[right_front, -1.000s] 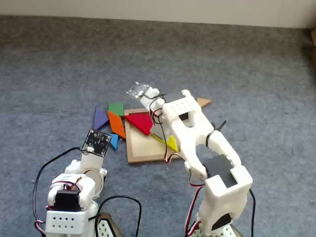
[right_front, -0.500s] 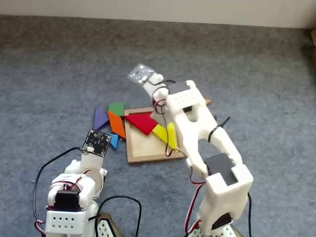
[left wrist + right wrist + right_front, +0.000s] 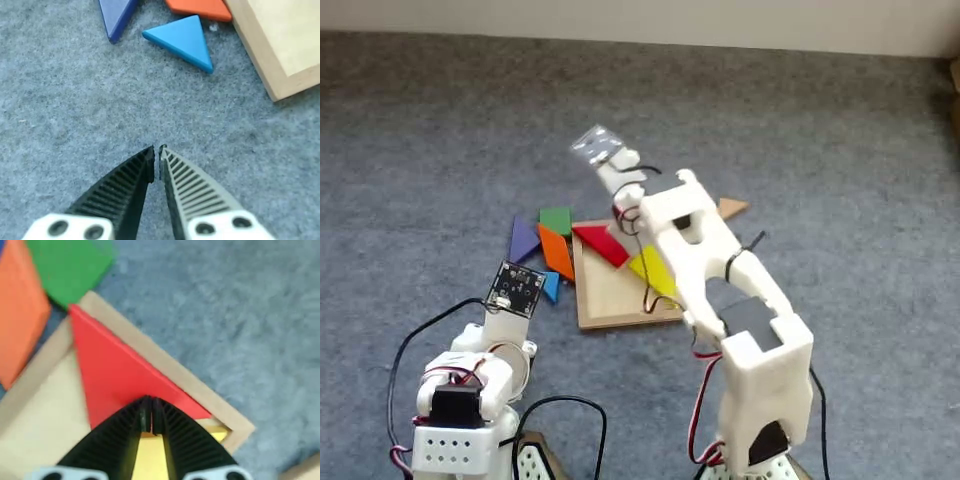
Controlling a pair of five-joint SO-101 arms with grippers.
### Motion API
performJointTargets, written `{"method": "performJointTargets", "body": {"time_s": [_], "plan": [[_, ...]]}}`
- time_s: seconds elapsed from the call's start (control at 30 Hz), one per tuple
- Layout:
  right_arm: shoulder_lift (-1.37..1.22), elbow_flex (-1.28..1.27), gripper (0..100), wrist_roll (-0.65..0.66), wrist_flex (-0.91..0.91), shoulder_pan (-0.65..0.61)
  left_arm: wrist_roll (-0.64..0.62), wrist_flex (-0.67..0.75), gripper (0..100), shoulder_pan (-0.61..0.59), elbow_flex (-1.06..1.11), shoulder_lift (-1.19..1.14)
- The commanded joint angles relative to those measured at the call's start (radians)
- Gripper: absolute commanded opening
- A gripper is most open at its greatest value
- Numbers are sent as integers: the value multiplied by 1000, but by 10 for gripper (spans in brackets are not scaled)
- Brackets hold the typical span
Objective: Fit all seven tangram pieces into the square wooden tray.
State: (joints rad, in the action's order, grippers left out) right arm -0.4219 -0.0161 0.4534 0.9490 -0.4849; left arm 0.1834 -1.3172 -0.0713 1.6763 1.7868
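Grey carpet (image 3: 440,130) runs to a pale wall (image 3: 640,20).

Plenty of bare grey desk (image 3: 440,120) along the far side and out on both flanks. Crowded along the left edge of the tray (image 3: 608,318): green square (image 3: 556,219), orange piece (image 3: 557,251), dark blue triangle (image 3: 523,240) and light blue triangle (image 3: 551,287), packed close with little room between. Blocked over the tray's right half by the right arm (image 3: 705,270), stretched across it from the near side. Inside the tray, red triangle (image 3: 603,244) against the far rim, yellow piece (image 3: 653,268) just beside it, bare wood at the near left. Right tool (image 3: 150,412), tips pressed together, low over the red triangle's edge. Bare desk ahead of the left tool (image 3: 156,152), tips likewise together, as far as the light blue triangle and the tray's corner. Tan piece (image 3: 731,207) beyond the tray's far right corner.
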Motion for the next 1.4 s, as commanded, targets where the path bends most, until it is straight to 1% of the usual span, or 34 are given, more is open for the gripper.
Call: {"method": "performJointTargets", "body": {"time_s": [0.0, 0.13, 0.27, 0.33, 0.43, 0.53, 0.73, 0.87, 0.93, 1.0, 1.1, 1.17, 1.27, 1.37], "plan": [[-4, 21, 18, -9, -10, 88, -8, -5, 46, 5, 19, 25], [88, 10, 18, -11, -10, 110, -8, -5, 46, 5, 19, 25], [219, -74, 18, -12, 2, 131, -8, -5, 46, 5, 19, 25], [274, -117, 18, -51, -10, 131, -8, -5, 46, 5, 19, 25], [328, -188, 18, -161, -104, 119, -8, -5, 46, 5, 19, 25], [348, -255, 18, -226, -208, 67, -8, -5, 46, 5, 19, 25], [344, -366, 18, -265, -403, -68, -8, -5, 46, 5, 19, 25], [329, -467, 18, -276, -572, -107, -8, -5, 46, 5, 19, 25], [280, -501, 18, -272, -615, -108, -8, -5, 46, 5, 19, 25], [213, -515, 18, -270, -616, -105, -8, -5, 46, 5, 19, 25], [157, -515, 19, -269, -615, -64, -8, -5, 46, 5, 19, 25], [186, -515, 19, -245, -584, -24, -8, -5, 46, 5, 19, 25], [269, -515, 19, -161, -493, 47, -8, -5, 46, 5, 19, 25], [340, -515, 21, -147, -441, 113, -8, -5, 46, 5, 19, 25]]}}
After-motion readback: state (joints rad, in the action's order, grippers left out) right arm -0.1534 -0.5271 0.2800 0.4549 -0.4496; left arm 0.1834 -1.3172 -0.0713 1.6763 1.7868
